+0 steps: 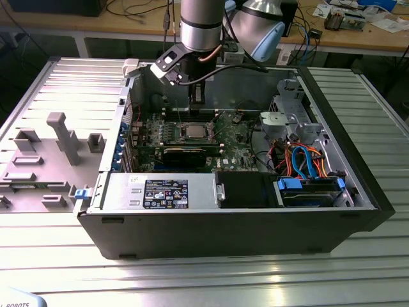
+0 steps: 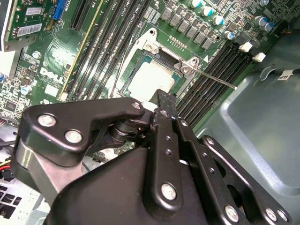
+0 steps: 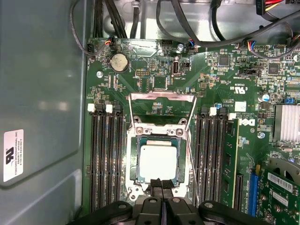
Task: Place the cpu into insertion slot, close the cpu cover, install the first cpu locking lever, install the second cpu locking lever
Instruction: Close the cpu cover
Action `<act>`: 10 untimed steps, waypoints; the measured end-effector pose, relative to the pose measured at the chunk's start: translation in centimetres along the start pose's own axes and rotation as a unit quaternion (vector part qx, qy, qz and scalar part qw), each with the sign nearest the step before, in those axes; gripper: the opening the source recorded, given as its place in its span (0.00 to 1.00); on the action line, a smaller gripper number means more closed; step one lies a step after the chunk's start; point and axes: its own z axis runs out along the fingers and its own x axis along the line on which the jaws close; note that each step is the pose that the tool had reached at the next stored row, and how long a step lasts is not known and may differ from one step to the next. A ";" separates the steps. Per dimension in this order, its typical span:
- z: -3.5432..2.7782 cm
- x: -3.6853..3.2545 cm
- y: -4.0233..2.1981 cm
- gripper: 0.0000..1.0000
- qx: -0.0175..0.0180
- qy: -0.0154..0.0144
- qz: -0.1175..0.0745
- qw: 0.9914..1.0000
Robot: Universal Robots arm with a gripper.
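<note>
Cpu (image 3: pixel 158 161) seated in the insertion slot (image 3: pixel 132 189) mid-motherboard, with the cpu cover (image 3: pixel 158 131) raised. We see the gripper (image 3: pixel 161 183), fingers together and empty, just beside the cpu's edge; a locking lever (image 2: pixel 213 78) juts unlatched.

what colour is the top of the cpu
Dull silver-grey, plain, with no pattern. The cpu shows best in the first wrist view.

The arm (image 1: pixel 200 25) drops straight down over the cpu (image 3: pixel 158 161), its wrist vertical. The gripper (image 3: pixel 161 183) hangs above the cpu's edge with its two black fingers (image 3: pixel 155 185) pressed together, tips meeting and gripping nothing, and the linkage bars are folded inward behind them
</note>
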 end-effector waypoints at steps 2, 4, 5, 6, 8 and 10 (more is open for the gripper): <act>0.00 0.00 0.00 0.11 0.000 0.000 0.000 1.000; -0.01 0.00 0.00 0.11 0.000 0.000 0.000 1.000; -0.01 0.00 0.00 0.11 0.000 0.000 0.000 1.000; -0.01 0.00 0.00 0.11 0.000 0.000 0.000 1.000; -0.01 0.00 0.01 0.11 0.000 0.000 0.000 1.000; -0.03 -0.01 0.17 0.11 0.000 0.000 0.000 1.000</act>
